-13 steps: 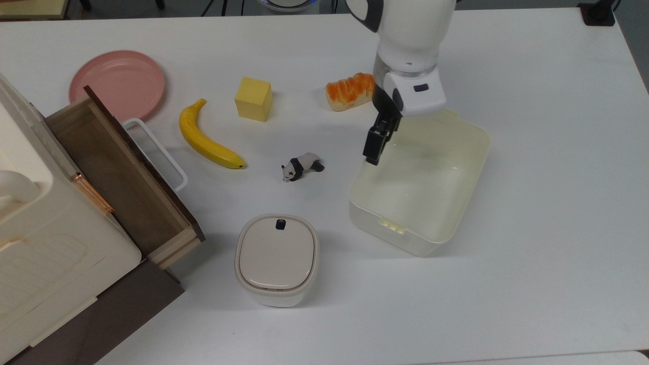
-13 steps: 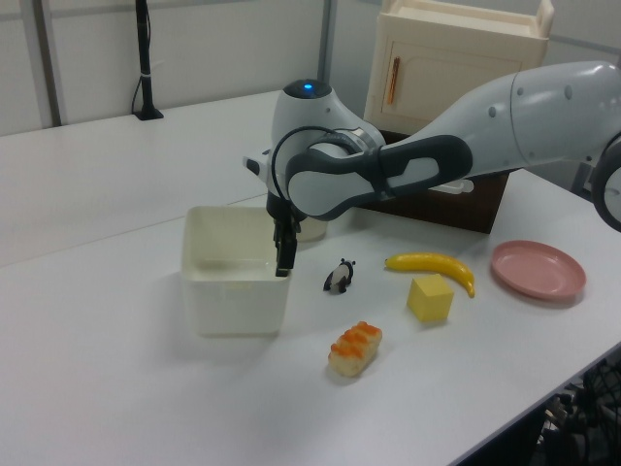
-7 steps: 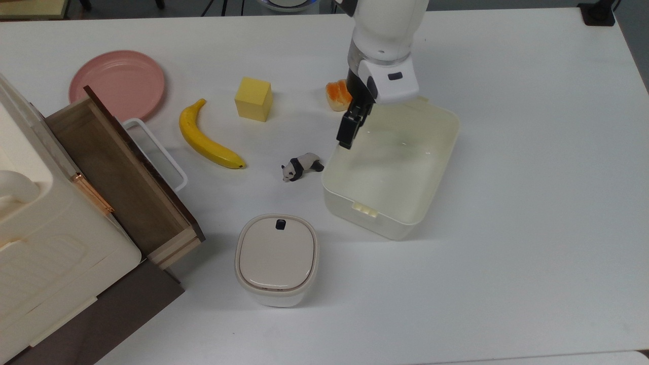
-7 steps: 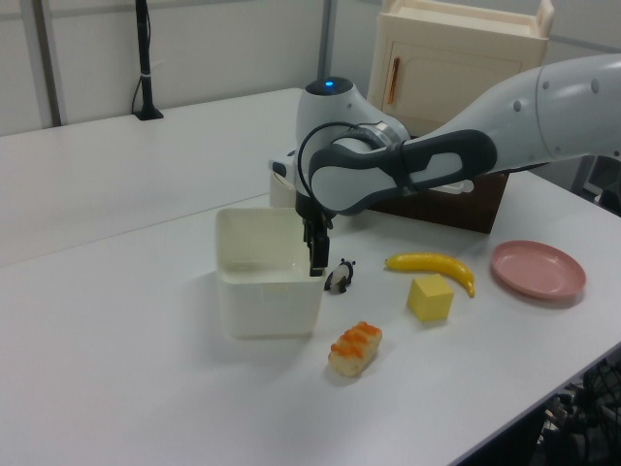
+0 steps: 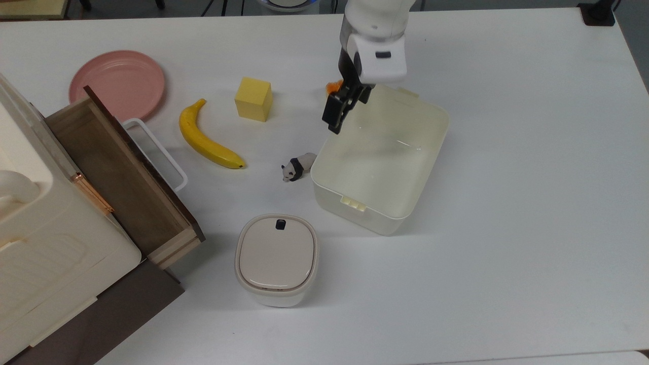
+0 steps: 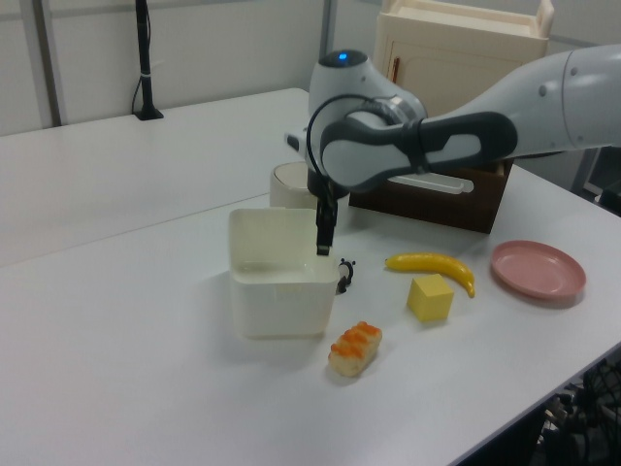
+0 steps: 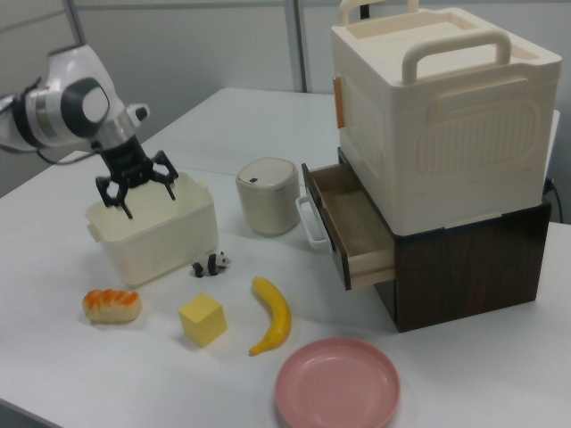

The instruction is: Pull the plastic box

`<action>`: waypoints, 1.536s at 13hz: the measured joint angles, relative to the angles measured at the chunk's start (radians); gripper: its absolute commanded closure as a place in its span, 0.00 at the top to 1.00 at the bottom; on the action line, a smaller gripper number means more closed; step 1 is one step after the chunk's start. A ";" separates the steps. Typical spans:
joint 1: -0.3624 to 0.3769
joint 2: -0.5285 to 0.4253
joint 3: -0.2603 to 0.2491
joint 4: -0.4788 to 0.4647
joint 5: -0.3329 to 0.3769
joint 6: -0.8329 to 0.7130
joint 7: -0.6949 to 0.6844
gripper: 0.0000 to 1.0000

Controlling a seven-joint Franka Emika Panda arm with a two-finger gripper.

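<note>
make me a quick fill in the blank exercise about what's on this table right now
1. The gripper has its fingers spread ____ over the plastic box.
2. The small animal figure touching the box's wall is a ____.
3. The banana lies between the yellow cube and the open wooden ____.
4. The colour of the plate is ____.

Missing words: open; panda; drawer; pink

The Franka arm reaches in from the top view's upper edge, its white wrist tilted downward and the gripper (image 5: 338, 114) pointing at the tabletop. In the right view the gripper (image 7: 143, 192) spreads its two dark fingers (image 7: 114, 194) wide apart (the left view shows them edge-on, apparently as one black bar), the grey-and-white forearm stretching away behind.
</note>
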 measured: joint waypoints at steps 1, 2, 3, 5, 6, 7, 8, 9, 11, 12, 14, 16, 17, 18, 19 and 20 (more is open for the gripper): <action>0.000 -0.021 0.000 0.037 0.009 -0.050 0.083 1.00; -0.001 -0.047 -0.001 0.073 0.029 -0.116 0.131 1.00; -0.007 -0.066 -0.002 0.096 0.043 -0.172 0.162 1.00; -0.058 -0.122 -0.003 0.140 0.063 -0.321 0.246 1.00; -0.076 -0.133 -0.003 0.150 0.065 -0.358 0.282 1.00; -0.090 -0.140 -0.004 0.158 0.065 -0.383 0.324 1.00; -0.100 -0.146 -0.004 0.163 0.065 -0.396 0.375 1.00; -0.115 -0.153 -0.004 0.164 0.065 -0.402 0.441 1.00; -0.148 -0.157 -0.006 0.164 0.065 -0.411 0.515 1.00; -0.166 -0.158 -0.007 0.164 0.065 -0.412 0.533 1.00; -0.171 -0.165 -0.033 0.164 0.067 -0.423 0.545 1.00; -0.159 -0.176 -0.090 0.165 0.091 -0.434 0.547 1.00; -0.149 -0.182 -0.125 0.166 0.111 -0.434 0.556 1.00; -0.146 -0.185 -0.140 0.166 0.123 -0.434 0.561 1.00; -0.143 -0.188 -0.151 0.166 0.132 -0.434 0.568 1.00; -0.142 -0.190 -0.153 0.167 0.133 -0.434 0.584 1.00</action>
